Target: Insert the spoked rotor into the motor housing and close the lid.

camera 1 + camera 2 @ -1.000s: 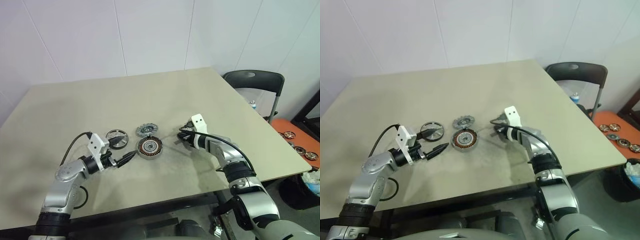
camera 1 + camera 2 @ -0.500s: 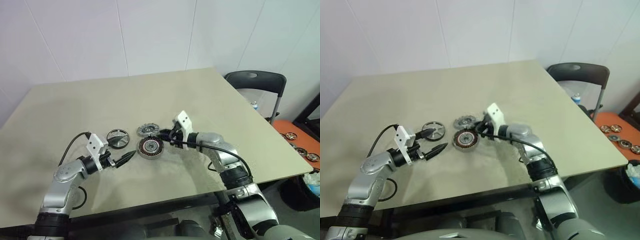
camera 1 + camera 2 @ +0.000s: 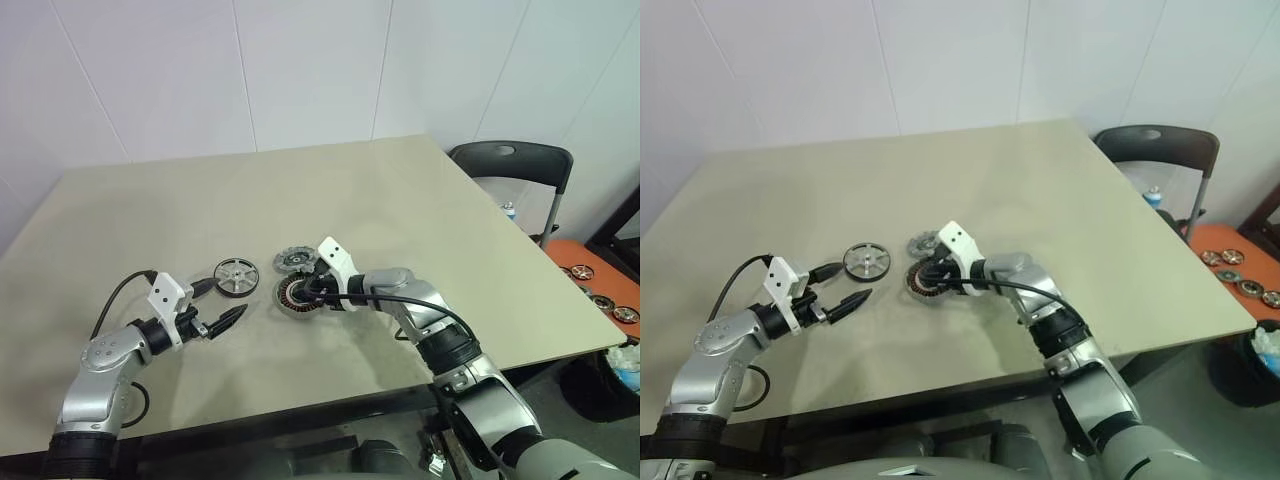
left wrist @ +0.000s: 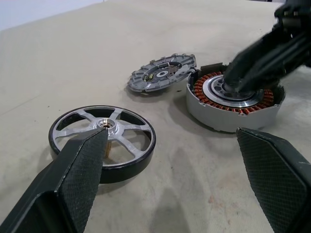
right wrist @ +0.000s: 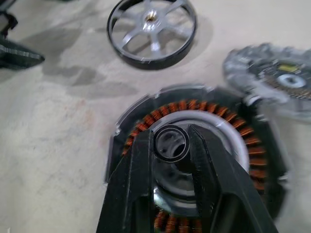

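Observation:
The spoked rotor [image 3: 236, 274], a silver wheel with a dark rim, lies flat on the table. Right of it sits the motor housing [image 3: 292, 301] with copper windings, and the grey notched lid [image 3: 293, 261] lies just behind that. My left gripper [image 3: 222, 302] stands open, low over the table. It points at the rotor [image 4: 103, 141] from a short way off, holding nothing. My right gripper [image 5: 170, 135] hangs over the housing's silvery centre [image 5: 233, 141], jaws a narrow gap apart. A dark hub ring shows in that gap; I cannot tell whether the fingers touch it.
A black chair [image 3: 508, 160] stands past the table's right corner. An orange raised surface with round parts on it stands further right. The beige table [image 3: 300, 190] stretches bare behind the parts, and its front edge runs close to my arms.
My right gripper has swung left from beside the housing to over its centre. My left gripper has drawn back to the left, away from the housing. The three parts have not moved.

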Available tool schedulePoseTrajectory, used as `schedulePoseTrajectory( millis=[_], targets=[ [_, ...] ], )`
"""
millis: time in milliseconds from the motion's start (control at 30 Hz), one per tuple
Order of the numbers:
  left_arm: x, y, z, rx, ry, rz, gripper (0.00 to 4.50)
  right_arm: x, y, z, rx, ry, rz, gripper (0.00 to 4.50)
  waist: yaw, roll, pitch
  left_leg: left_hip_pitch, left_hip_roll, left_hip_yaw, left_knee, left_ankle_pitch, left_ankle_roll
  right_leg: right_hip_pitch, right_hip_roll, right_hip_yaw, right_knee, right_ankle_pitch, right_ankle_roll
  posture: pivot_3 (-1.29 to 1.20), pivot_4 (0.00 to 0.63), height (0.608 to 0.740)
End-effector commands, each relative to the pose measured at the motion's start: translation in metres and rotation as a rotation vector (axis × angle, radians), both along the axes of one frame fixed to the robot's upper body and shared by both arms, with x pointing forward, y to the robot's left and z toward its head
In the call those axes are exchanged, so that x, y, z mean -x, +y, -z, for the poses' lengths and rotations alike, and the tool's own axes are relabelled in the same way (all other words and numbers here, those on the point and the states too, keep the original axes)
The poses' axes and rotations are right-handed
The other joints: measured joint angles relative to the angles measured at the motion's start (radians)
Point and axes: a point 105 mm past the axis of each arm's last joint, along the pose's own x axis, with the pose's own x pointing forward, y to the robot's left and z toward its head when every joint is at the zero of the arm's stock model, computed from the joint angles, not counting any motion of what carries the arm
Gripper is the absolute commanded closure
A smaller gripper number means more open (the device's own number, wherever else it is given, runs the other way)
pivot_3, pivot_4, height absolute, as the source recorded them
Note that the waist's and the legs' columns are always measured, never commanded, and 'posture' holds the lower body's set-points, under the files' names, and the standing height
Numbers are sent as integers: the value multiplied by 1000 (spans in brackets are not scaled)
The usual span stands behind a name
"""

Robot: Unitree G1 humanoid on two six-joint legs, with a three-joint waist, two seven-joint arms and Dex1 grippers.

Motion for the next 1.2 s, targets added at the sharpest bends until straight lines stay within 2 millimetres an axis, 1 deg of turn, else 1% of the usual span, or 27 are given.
schedulePoseTrajectory(
  millis=[33,300,400,533,733,767,800,900,933,967,1033,1167,1200],
  targets=[
    [-2,-2,-12,-10,-55,7,0,-3,1,-9,-10,-35,0,3831,-1,0,0,0,0,0,0,0,0,0,0,0,0,0,0,0,0,740],
    [-3,-5,-13,-6,-56,14,0,-8,-5,-9,-2,-45,25,3831,-1,0,0,0,0,0,0,0,0,0,0,0,0,0,0,0,0,740],
    [-3,-7,-13,-2,-57,17,0,-10,-6,-9,-2,-50,35,3831,-1,0,0,0,0,0,0,0,0,0,0,0,0,0,0,0,0,740],
    [-3,-9,-13,2,-59,20,0,-17,-7,-12,-13,-80,78,3831,-1,0,0,0,0,0,0,0,0,0,0,0,0,0,0,0,0,740],
    [-4,-10,-14,2,-62,17,0,-18,-8,-9,-10,-75,81,3831,-1,0,0,0,0,0,0,0,0,0,0,0,0,0,0,0,0,740],
    [-4,-9,-14,2,-62,16,0,-18,-8,-9,-8,-72,78,3110,-1,0,0,0,0,0,0,0,0,0,0,0,0,0,0,0,0,740],
    [-4,-9,-14,1,-61,15,0,-17,-7,-8,-13,-67,73,2881,-1,0,0,0,0,0,0,0,0,0,0,0,0,0,0,0,0,740],
    [-5,-9,-14,1,-61,13,0,-11,-2,-10,-42,-52,41,1885,-1,0,0,0,0,0,0,0,0,0,0,0,0,0,0,0,0,740],
    [-5,-9,-14,1,-61,12,0,-8,0,-11,-49,-46,19,1465,-1,0,0,0,0,0,0,0,0,0,0,0,0,0,0,0,0,740],
    [-5,-9,-14,1,-61,12,0,-5,2,-10,-50,-42,6,1200,-1,0,0,0,0,0,0,0,0,0,0,0,0,0,0,0,0,740],
    [-6,-9,-13,1,-61,12,0,-3,3,-8,-43,-38,-4,1200,-1,0,0,0,0,0,0,0,0,0,0,0,0,0,0,0,0,740],
    [-6,-10,-14,1,-65,12,0,-2,5,-10,-58,-39,-11,1200,-2,0,0,0,0,0,0,0,0,0,0,0,0,0,0,0,0,740],
    [-6,-9,-14,0,-66,11,0,-3,5,-10,-57,-40,-9,1380,-2,0,0,0,0,0,0,0,0,0,0,0,0,0,0,0,0,740]
  ],
)
